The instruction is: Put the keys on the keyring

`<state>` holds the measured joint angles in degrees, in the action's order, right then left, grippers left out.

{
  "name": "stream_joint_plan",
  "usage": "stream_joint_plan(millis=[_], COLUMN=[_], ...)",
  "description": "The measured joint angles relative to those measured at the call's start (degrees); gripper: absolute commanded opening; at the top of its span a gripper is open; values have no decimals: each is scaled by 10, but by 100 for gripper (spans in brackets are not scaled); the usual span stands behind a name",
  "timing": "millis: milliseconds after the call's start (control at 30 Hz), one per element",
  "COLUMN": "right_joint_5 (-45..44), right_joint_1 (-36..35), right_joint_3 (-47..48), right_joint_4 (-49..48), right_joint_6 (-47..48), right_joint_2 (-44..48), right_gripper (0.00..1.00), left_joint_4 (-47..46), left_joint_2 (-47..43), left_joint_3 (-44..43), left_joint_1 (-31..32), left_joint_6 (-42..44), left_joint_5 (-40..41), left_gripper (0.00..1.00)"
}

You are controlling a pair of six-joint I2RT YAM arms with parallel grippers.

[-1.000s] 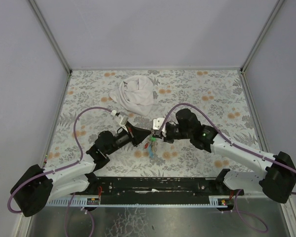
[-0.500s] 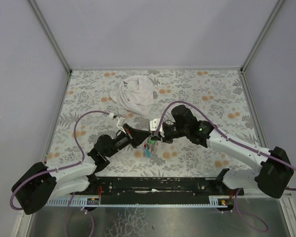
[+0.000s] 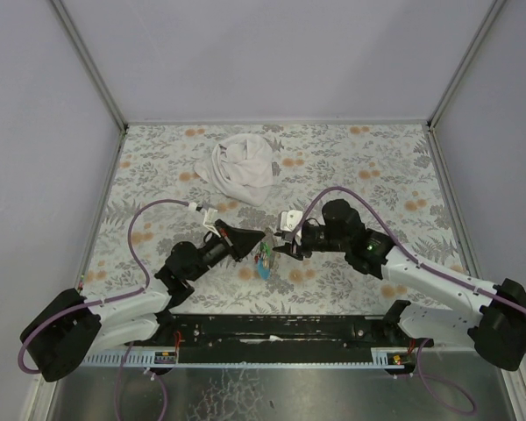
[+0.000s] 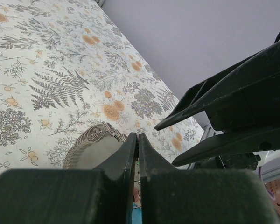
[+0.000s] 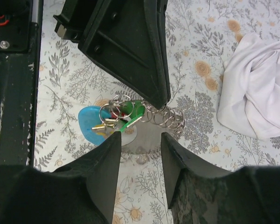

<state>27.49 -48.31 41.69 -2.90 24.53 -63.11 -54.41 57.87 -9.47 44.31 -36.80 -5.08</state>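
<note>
The keys (image 5: 130,114), with green, red and brass-yellow parts, bunch together on the keyring (image 5: 113,108) beside its light-blue piece (image 5: 89,125) and a coil of wire loops (image 5: 167,119). My left gripper (image 3: 261,237) is shut, and its black tip (image 5: 159,99) pinches the keyring at the top of the bunch. A thin wire and a bit of green show in the slit of the left gripper (image 4: 137,136). My right gripper (image 5: 140,137) is open just short of the bunch, with patterned tabletop and a bit of the wire coil in view between its fingers. From above, the keys (image 3: 265,255) lie between the two grippers, the right gripper (image 3: 282,247) to their right.
A crumpled white cloth (image 3: 241,168) lies at the back of the floral tabletop, also at the right of the right wrist view (image 5: 256,93). The black rail (image 5: 11,93) at the near table edge runs in front of the keys. The right arm's fingers (image 4: 233,107) loom over the left gripper.
My right gripper has opened and drawn back a little to the right of the bunch. The left gripper stays shut at the keys, barely shifted.
</note>
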Motion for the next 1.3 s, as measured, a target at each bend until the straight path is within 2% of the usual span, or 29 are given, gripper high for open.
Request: stream_joint_plan(millis=[267, 500, 700, 900, 1100, 1300], right_joint_5=[-6, -8, 52, 117, 155, 172], right_joint_1=[0, 1, 21, 38, 47, 55], right_joint_3=[-23, -37, -37, -37, -37, -38], right_joint_4=[-90, -118, -132, -154, -159, -171], right_joint_6=[-51, -75, -87, -103, -114, -127], right_joint_2=[-13, -45, -57, -76, -81, -85], right_gripper=[46, 36, 32, 22, 21, 7], left_joint_4=[-1, -22, -37, -59, -105, -156], left_joint_2=[0, 6, 0, -1, 23, 45], left_joint_3=[0, 5, 16, 26, 36, 42], left_joint_1=[0, 0, 0, 0, 0, 0], left_joint_6=[-1, 4, 23, 33, 33, 30], left_joint_5=[-1, -24, -44, -55, -63, -68], left_gripper=[0, 0, 0, 0, 0, 0])
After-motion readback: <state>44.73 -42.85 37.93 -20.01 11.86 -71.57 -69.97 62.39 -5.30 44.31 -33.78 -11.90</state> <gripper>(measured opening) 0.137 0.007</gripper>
